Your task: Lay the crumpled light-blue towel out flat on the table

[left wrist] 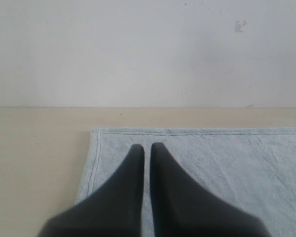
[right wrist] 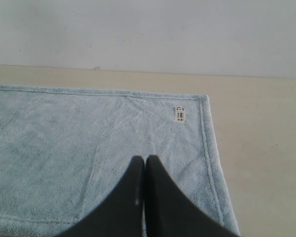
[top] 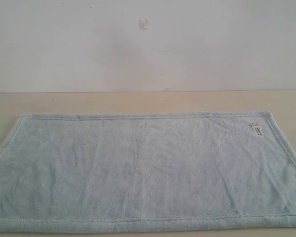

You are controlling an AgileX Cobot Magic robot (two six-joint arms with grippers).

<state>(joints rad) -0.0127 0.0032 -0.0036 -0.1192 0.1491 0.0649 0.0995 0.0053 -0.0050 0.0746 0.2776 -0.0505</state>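
The light-blue towel (top: 143, 168) lies spread flat on the beige table (top: 138, 101), its hem showing on all sides and its small white label (top: 257, 129) near the far right corner. Neither gripper shows in the exterior view. In the left wrist view my left gripper (left wrist: 147, 147) hovers over the towel (left wrist: 227, 168) near its left hem, fingers almost together with a thin gap and nothing between them. In the right wrist view my right gripper (right wrist: 144, 159) is shut and empty above the towel (right wrist: 64, 138), near the right hem and the label (right wrist: 180, 114).
A white wall (top: 148, 44) with a small mark (top: 143, 23) rises behind the table's far edge. Bare tabletop shows left of the towel (left wrist: 34, 163) and right of it (right wrist: 261, 158).
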